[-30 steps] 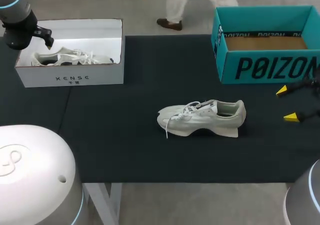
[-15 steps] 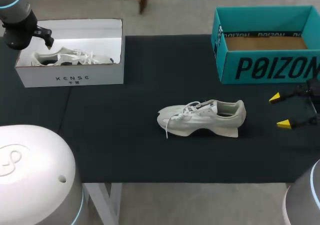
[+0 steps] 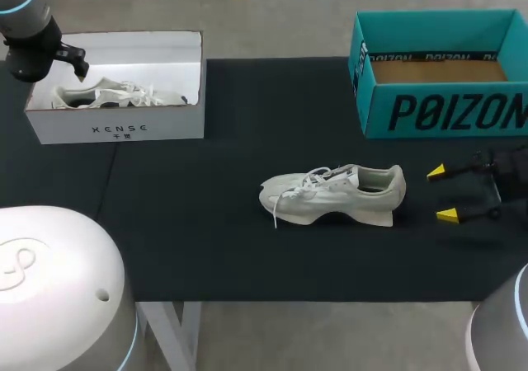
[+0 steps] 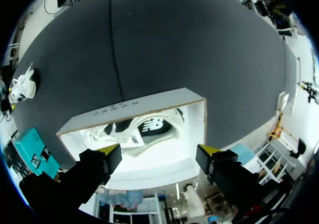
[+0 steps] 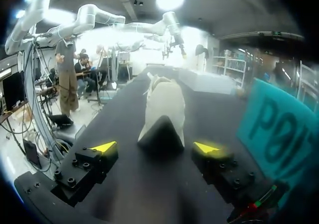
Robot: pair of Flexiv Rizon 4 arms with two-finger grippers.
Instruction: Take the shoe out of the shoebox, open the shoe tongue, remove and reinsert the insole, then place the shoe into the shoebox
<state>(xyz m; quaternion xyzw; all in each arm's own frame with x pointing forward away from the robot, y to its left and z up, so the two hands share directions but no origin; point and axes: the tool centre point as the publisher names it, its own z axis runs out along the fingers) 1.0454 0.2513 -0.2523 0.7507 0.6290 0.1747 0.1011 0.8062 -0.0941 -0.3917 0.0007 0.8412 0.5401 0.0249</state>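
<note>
**Take the shoe by the heel, square and low**

At the left, the left gripper hangs over the white box, its fingers spread and holding nothing. A second shoe lies inside that box, under it. I judge this arm has no part in the step in hand and does best well apart from the work.

In the middle of the mat the shoe stands on its sole, outside both boxes, toe to the left and heel to the right. Its laces are threaded, with one end trailing on the mat near the toe. The tongue looks unopened, so the step seems to be getting a hold on the shoe so that the tongue can be lifted.

At the right, the right gripper sits low over the mat just beside the heel. It does not touch the heel, and its fingers are wide apart and empty. In its wrist view the shoe lies straight ahead, heel first, centred between the tips.

To do this well, the gripper should go in along that line and hold its tips off the mat. One finger should pass each side of the heel before it pinches. A skewed entry would likely shove the light shoe leftward rather than catch it. A heel grip also leaves the tongue and laces free.

The teal box stands open on the far side of the gripper. It is near enough that the arm should mind its front wall.
</note>
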